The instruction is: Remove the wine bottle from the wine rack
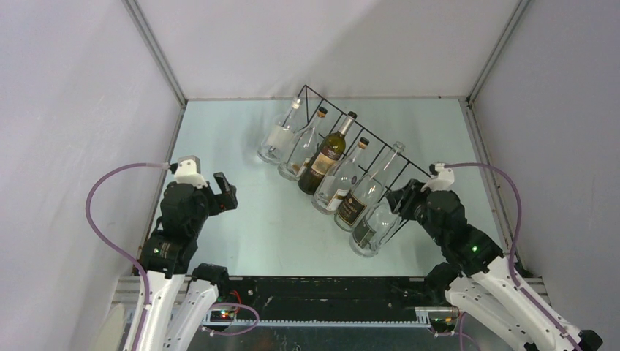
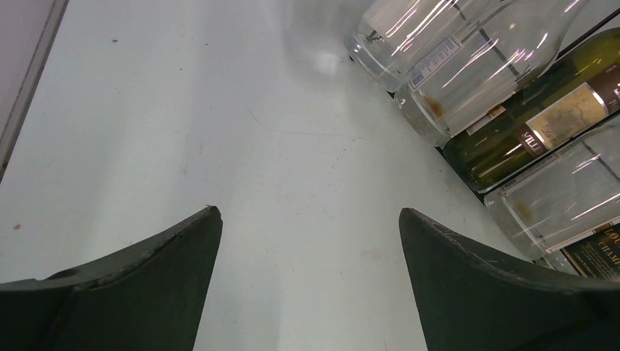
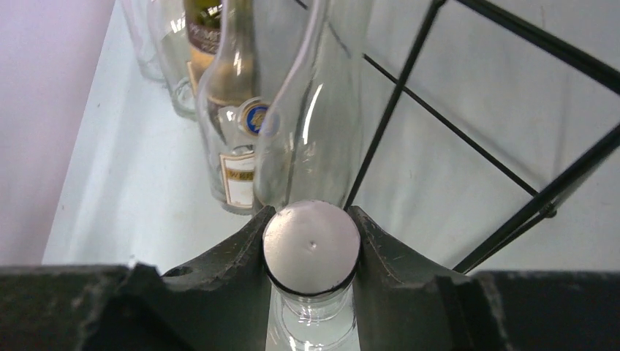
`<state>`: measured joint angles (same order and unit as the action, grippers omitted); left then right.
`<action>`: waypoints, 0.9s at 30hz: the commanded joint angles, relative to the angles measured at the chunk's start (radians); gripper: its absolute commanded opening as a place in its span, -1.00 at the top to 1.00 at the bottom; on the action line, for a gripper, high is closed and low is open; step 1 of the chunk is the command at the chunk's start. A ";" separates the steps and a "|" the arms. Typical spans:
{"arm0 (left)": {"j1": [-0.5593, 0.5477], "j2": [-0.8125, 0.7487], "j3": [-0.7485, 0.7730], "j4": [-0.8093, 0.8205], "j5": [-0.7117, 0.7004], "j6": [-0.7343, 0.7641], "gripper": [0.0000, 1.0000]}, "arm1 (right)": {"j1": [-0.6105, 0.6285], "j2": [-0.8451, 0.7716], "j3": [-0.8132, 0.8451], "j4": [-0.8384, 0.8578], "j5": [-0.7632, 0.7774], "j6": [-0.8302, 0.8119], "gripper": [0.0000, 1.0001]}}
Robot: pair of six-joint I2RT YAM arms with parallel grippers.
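The black wire wine rack (image 1: 363, 134) stands diagonally on the table, with six bottles lying in a row in it. My right gripper (image 1: 404, 199) is shut on the neck of the clear wine bottle (image 1: 373, 228) in the nearest, right-end compartment. In the right wrist view the fingers (image 3: 241, 256) clamp just under its round white cap (image 3: 311, 247), with rack wires (image 3: 395, 110) to the right. My left gripper (image 1: 224, 191) is open and empty above bare table, left of the rack; its jaws (image 2: 308, 213) stand wide apart.
Other bottles fill the rack: a dark green one (image 1: 325, 155) in the middle and clear ones (image 1: 276, 139) on both sides, also seen in the left wrist view (image 2: 468, 66). Grey walls enclose the table on three sides.
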<state>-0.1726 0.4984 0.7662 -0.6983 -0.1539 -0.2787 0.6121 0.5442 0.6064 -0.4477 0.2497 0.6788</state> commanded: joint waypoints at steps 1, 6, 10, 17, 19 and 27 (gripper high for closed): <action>-0.005 0.011 -0.001 0.029 -0.001 0.019 -0.97 | 0.108 -0.037 0.024 0.091 0.044 -0.026 1.00; -0.005 0.014 -0.001 0.029 0.002 0.019 -0.97 | 0.241 -0.038 0.024 0.129 0.109 -0.129 1.00; -0.004 0.012 -0.002 0.029 0.002 0.021 -0.97 | 0.371 -0.005 0.027 0.175 0.174 -0.232 1.00; -0.004 0.014 -0.002 0.029 0.009 0.021 -0.97 | 0.546 0.042 0.027 0.283 0.244 -0.354 1.00; -0.004 0.011 -0.002 0.029 0.008 0.021 -0.97 | 0.579 0.060 0.027 0.314 0.255 -0.373 1.00; -0.004 0.009 -0.002 0.028 0.001 0.021 -0.97 | 0.703 0.141 0.050 0.383 0.291 -0.416 1.00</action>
<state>-0.1726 0.5087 0.7662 -0.6983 -0.1535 -0.2783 1.2655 0.6655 0.6064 -0.2222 0.5079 0.2653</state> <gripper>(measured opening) 0.985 0.410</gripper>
